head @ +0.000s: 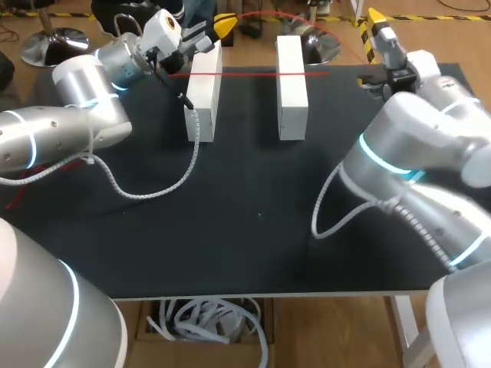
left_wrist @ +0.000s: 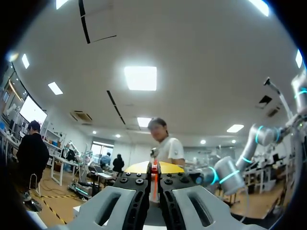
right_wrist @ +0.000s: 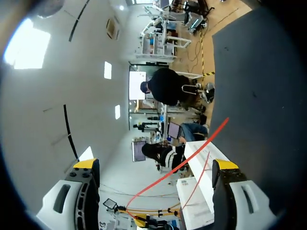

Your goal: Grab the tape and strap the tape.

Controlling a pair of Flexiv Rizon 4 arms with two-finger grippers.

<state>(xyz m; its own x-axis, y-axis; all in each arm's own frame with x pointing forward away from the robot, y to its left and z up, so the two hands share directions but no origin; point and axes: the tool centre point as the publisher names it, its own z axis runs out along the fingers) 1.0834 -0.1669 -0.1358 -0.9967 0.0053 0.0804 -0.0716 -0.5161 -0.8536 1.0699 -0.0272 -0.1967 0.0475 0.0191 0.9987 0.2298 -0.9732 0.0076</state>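
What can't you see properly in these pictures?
1. Head view: where the thin red tape ends. It is too thin to follow near the right arm.
2. Left wrist view: where the tape goes beyond the left claw. The claw is shut on it and its own yellow tips block the view.
3. Right wrist view: the two white rectangular blocks. A finger of the open right claw partly covers them.

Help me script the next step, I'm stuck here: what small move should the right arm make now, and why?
Probably ease the right gripper forward until the tape lies between its fingers, then close. Its fingers stand wide open with the red tape ahead of them, untouched, while the left gripper is shut on it.
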